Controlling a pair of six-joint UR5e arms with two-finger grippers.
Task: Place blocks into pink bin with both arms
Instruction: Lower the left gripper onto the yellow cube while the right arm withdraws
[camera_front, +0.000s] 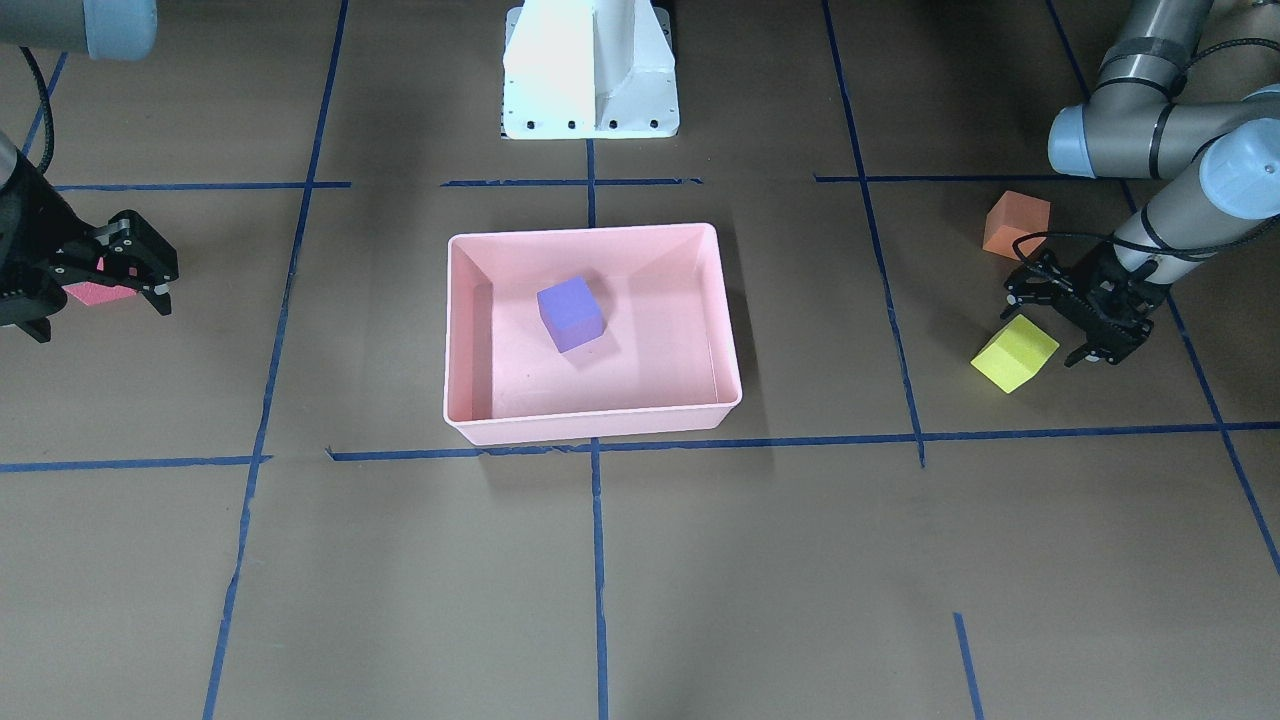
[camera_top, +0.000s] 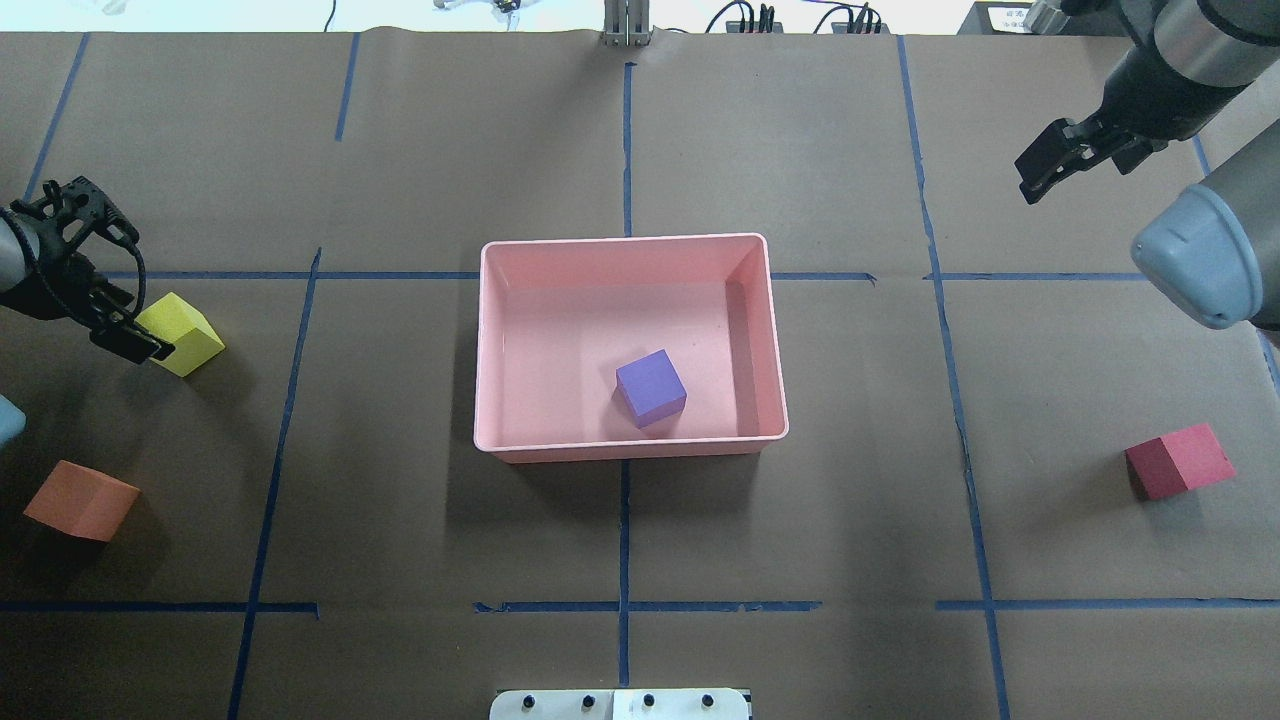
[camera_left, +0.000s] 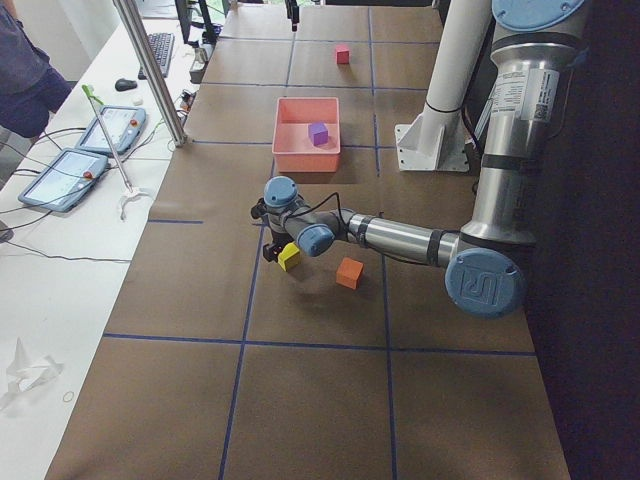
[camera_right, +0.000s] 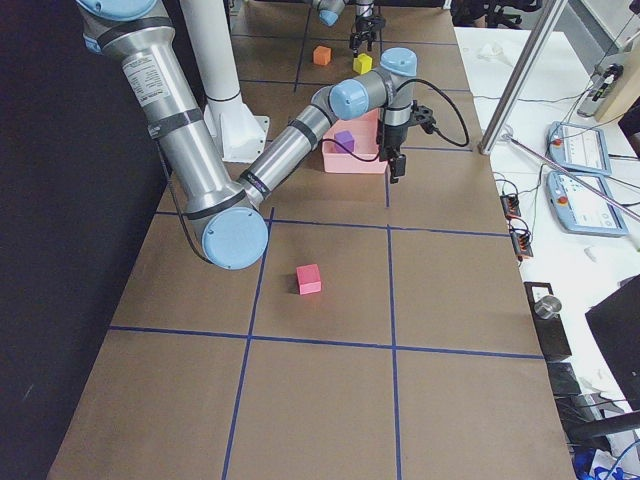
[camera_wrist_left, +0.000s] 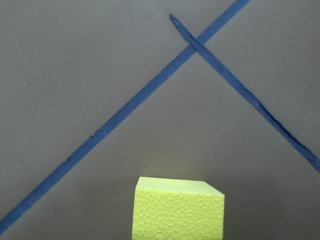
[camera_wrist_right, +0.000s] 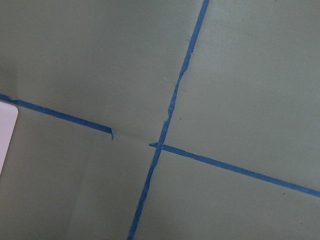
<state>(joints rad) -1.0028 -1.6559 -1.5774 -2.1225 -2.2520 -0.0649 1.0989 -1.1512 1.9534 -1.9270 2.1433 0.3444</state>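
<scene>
The pink bin sits mid-table and holds the purple block. The yellow-green block and the orange block lie on the table at the left. My left gripper is open and empty, right beside and above the yellow-green block. That block fills the bottom of the left wrist view. The red block lies alone at the right. My right gripper is open and empty, raised well away from the red block.
Brown paper with blue tape lines covers the table. The white base pedestal stands on the near side of the bin. The right wrist view shows only a tape cross and a pale corner at its left edge. Tablets and cables lie beyond the far edge.
</scene>
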